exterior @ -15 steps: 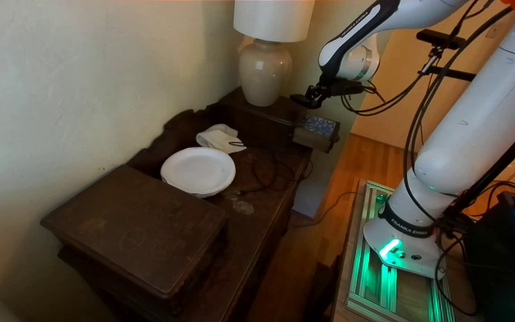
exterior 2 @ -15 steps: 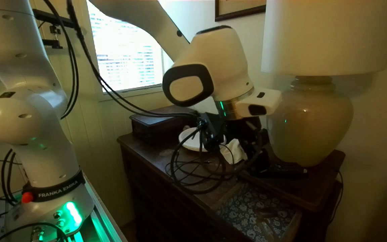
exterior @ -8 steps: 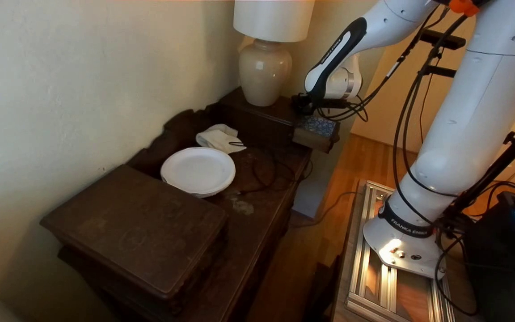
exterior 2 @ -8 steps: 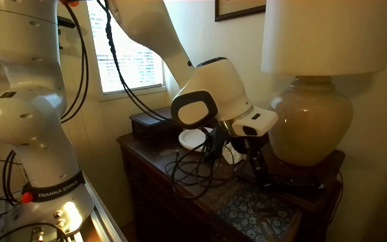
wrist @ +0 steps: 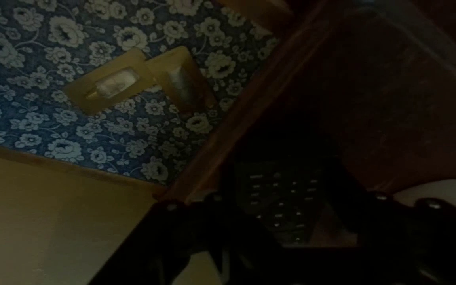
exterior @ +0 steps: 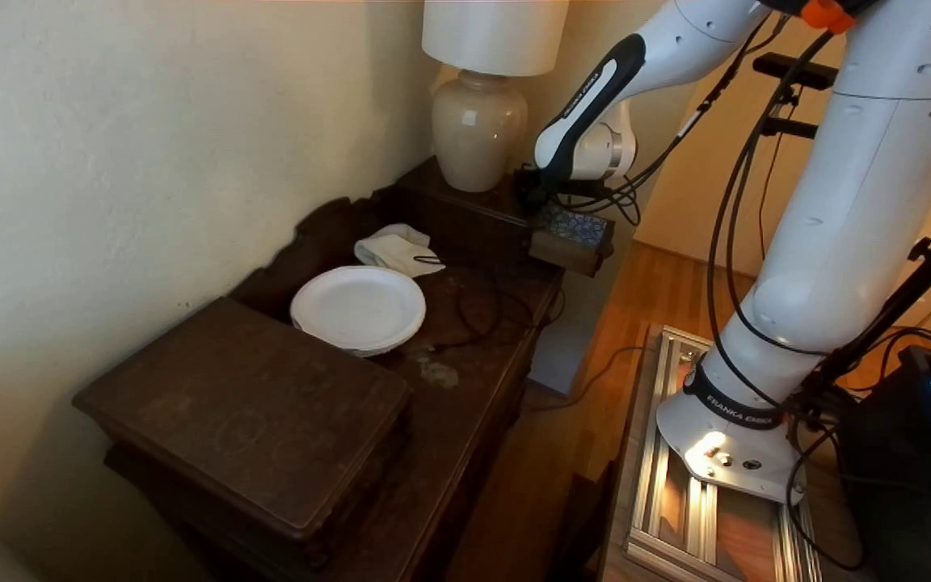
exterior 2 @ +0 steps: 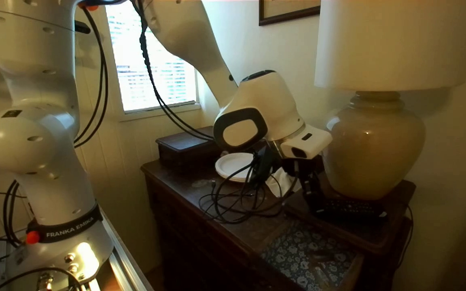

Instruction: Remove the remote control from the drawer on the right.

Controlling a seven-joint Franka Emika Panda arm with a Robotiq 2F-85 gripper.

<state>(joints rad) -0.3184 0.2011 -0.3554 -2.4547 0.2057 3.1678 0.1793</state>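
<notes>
The small drawer (exterior: pixel 562 250) of the dark wooden table stands pulled open. Its blue floral lining (exterior 2: pixel 281 252) shows in an exterior view and in the wrist view (wrist: pixel 101 134). My gripper (exterior 2: pixel 318 208) is over the raised wooden top beside the drawer, near the lamp. The black remote control (exterior 2: pixel 356 210) sticks out from it. In the wrist view the remote control (wrist: pixel 279 198) lies between both fingers, with its buttons showing. The gripper is shut on it. I cannot tell whether the remote touches the raised top.
A lamp (exterior: pixel 478 133) stands on the raised top (exterior 2: pixel 378 230), close to the gripper. Two small yellowish packs (wrist: pixel 111 81) lie in the drawer. A white plate (exterior: pixel 359 309), a white cloth (exterior: pixel 401 250) and a wooden box (exterior: pixel 247 404) stand on the table.
My gripper has moved down and over from above the drawer towards the lamp, onto the raised top's area. The remote has moved with it. The base light turned from green to white.
</notes>
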